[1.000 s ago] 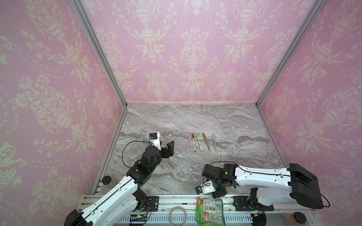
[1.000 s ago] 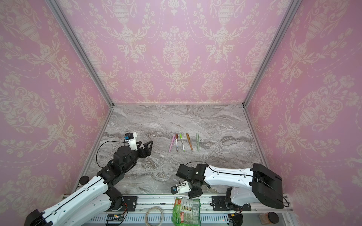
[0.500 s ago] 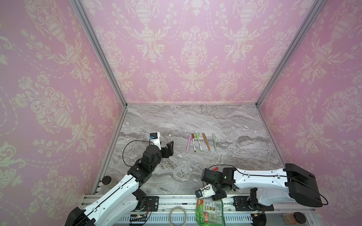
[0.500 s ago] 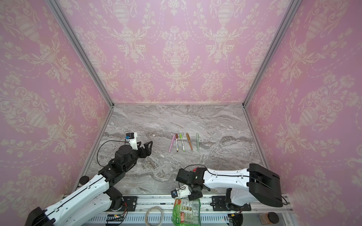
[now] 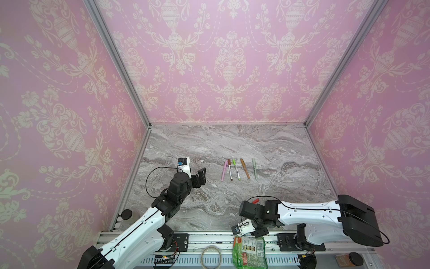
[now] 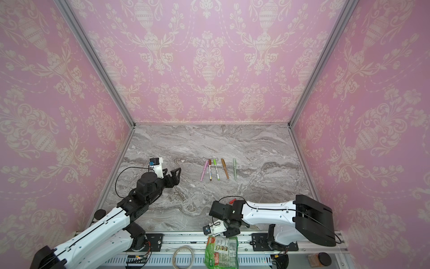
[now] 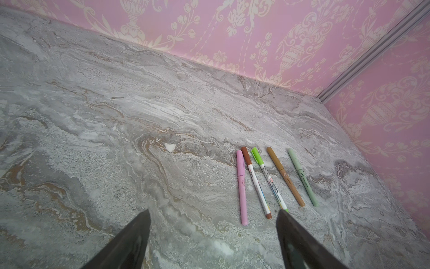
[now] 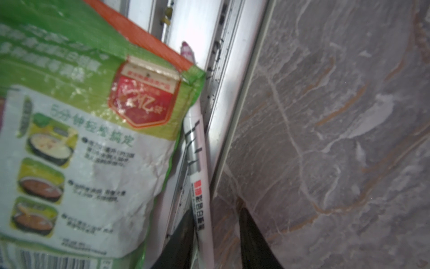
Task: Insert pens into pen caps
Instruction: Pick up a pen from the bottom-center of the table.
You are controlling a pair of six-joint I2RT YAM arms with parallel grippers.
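Left claw [image 7: 213, 210] wide open, hovering over the surface [image 7: 116, 104], just left of five capped pens [image 7: 270, 180] lying in a row mid-surface. Red cap [image 5: 255, 200] lies loose on the surface, just beyond the right wrist. Right claw [image 8: 214, 213] at the front rail [image 8: 223, 76] beside a green packet [image 8: 93, 139]; jaws straddle a white pen [image 8: 197, 149], gap visible at one finger, not clamped.
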